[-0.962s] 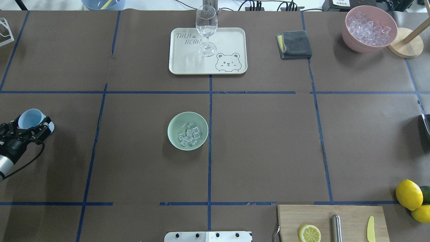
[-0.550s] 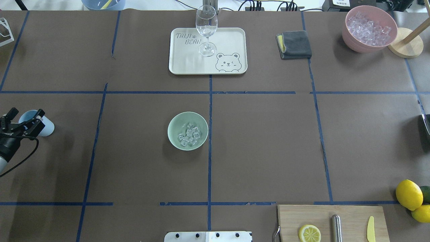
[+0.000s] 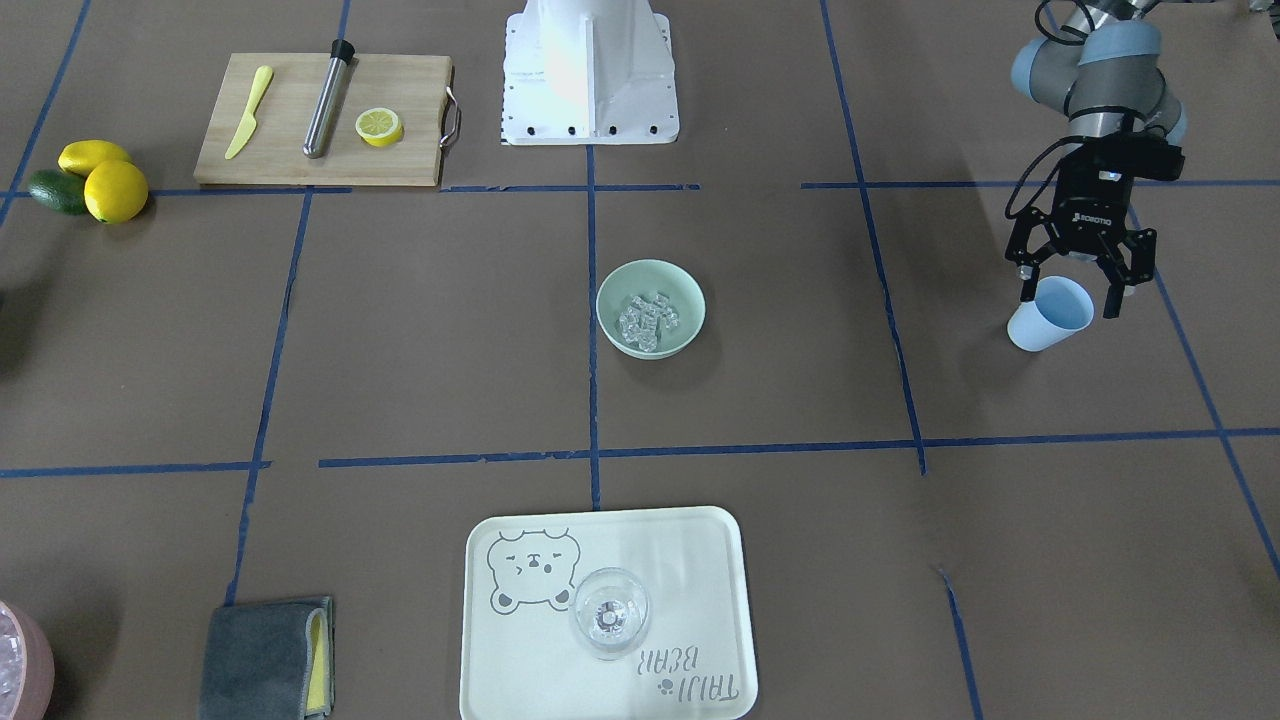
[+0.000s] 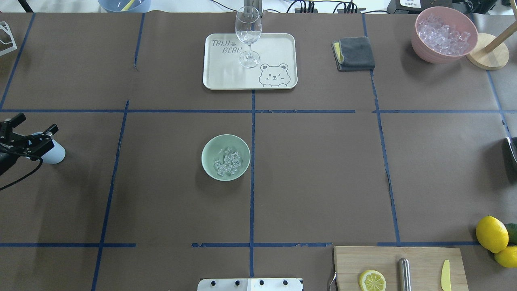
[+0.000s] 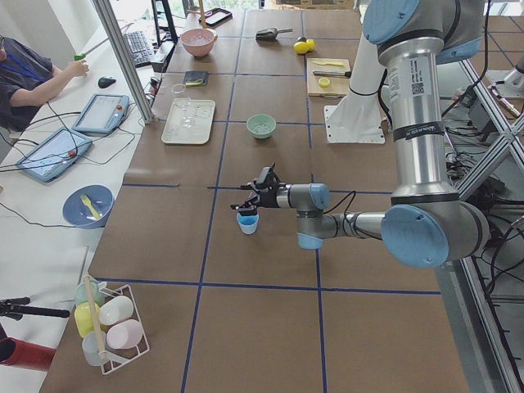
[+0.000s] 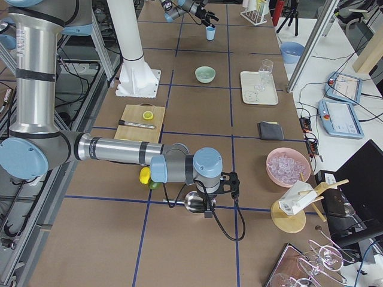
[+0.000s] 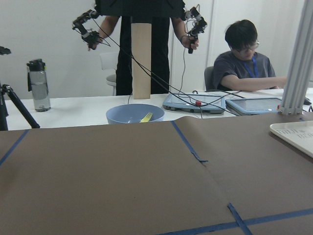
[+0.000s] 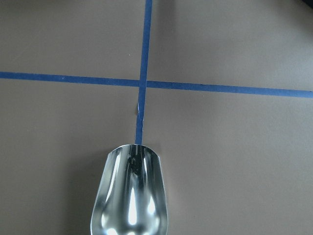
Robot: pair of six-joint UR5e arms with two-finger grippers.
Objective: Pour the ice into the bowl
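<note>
The mint-green bowl [image 4: 210,150] [image 3: 688,300] stands at mid-table with the ice [image 4: 227,161] [image 3: 648,315], several small clear cubes, inside it. My left gripper [image 3: 1068,296] [image 4: 36,139] is open at the table's left edge, its fingers spread just above and either side of an empty blue cup [image 3: 1046,316] [image 4: 56,153] that stands on the table. My right gripper shows only in the exterior right view [image 6: 209,209], where it is open. A metal scoop [image 8: 129,196] [image 6: 192,202] lies right under its wrist camera.
A cream tray [image 4: 278,48] with a wine glass [image 4: 248,36] stands at the far middle. A grey cloth [image 4: 353,53] and a pink container of ice [image 4: 443,34] are far right. A cutting board [image 4: 420,258] and lemons [image 4: 492,234] are near right.
My left gripper has drawn a little away from the blue cup. The cup stands on the table. Bowl and ice are unchanged.
</note>
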